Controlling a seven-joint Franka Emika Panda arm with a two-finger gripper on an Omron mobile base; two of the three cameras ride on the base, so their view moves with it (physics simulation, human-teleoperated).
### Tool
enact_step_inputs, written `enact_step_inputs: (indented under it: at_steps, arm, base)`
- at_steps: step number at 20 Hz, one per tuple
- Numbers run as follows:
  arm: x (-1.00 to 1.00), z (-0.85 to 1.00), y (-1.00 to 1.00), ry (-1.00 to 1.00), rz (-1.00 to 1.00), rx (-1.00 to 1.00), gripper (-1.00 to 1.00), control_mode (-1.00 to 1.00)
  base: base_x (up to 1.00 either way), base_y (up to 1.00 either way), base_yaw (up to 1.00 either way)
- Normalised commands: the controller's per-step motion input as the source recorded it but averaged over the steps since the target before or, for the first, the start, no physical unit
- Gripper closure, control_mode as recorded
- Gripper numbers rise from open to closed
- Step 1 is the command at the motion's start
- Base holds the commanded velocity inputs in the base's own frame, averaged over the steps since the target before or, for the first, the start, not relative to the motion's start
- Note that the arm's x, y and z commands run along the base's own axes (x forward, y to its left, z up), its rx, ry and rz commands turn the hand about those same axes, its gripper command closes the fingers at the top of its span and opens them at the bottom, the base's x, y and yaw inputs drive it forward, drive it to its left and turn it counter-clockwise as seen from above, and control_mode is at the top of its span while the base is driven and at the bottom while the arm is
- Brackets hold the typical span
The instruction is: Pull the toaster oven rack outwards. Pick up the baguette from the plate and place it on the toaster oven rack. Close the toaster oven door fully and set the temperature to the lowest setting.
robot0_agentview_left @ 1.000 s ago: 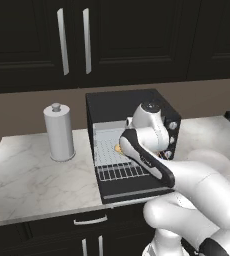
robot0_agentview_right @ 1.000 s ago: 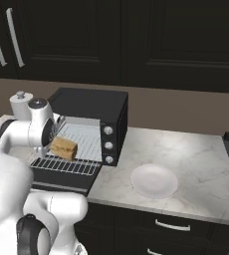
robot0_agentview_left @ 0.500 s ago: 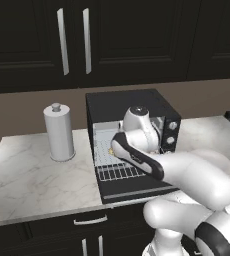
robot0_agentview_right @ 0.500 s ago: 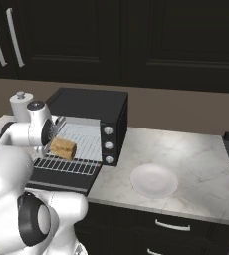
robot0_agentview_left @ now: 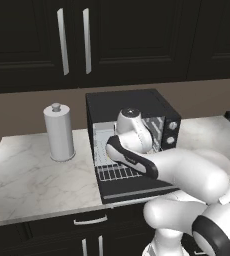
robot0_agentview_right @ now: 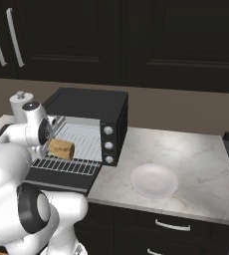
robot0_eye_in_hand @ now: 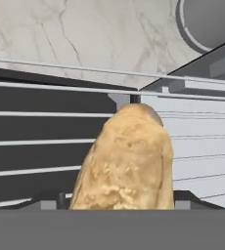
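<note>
The black toaster oven (robot0_agentview_right: 94, 104) stands on the counter with its toaster oven door (robot0_agentview_right: 57, 178) folded down flat. The silver toaster oven rack (robot0_agentview_right: 69, 165) is pulled out over the door. My gripper (robot0_agentview_right: 49, 143) reaches in from the left and is shut on the golden-brown baguette (robot0_agentview_right: 60, 148), which sits low over the rack's front half. Whether the bread touches the bars I cannot tell. In the hand view the baguette (robot0_eye_in_hand: 126, 156) is close between my gripper (robot0_eye_in_hand: 122, 197), with rack bars (robot0_eye_in_hand: 36, 141) behind it. The white plate (robot0_agentview_right: 154, 180) lies bare to the oven's right.
A white cylindrical canister (robot0_agentview_left: 59, 132) stands left of the oven. Three silver knobs (robot0_agentview_right: 108, 144) run down the oven's front right. My arm crosses in front of the open door (robot0_agentview_left: 137, 187). Dark cabinets hang above, and the marble counter (robot0_agentview_right: 196, 159) stretches right of the plate.
My arm has swung its elbow round and the hand has shifted slightly left. The baguette has stayed nearly in the same spot over the rack.
</note>
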Motion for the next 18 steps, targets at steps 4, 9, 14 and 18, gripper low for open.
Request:
enact_step_inputs:
  at_steps: [4,9,14,18]
  arm:
    - [-0.03,0.02,0.0,0.0,0.0,-0.01,-1.0,-1.0]
    - [-0.15,0.35,0.02,0.0,0.0,0.0,-1.0,-1.0]
    - [-0.58,0.55,0.28,-0.01,0.0,0.0,-1.0,-1.0]
    - [-0.97,0.22,0.5,0.0,0.0,-0.02,-1.0,-1.0]
  base:
    - [0.0,0.0,0.0]
    - [0.0,0.0,0.0]
    - [0.0,0.0,0.0]
    - [0.0,0.0,0.0]
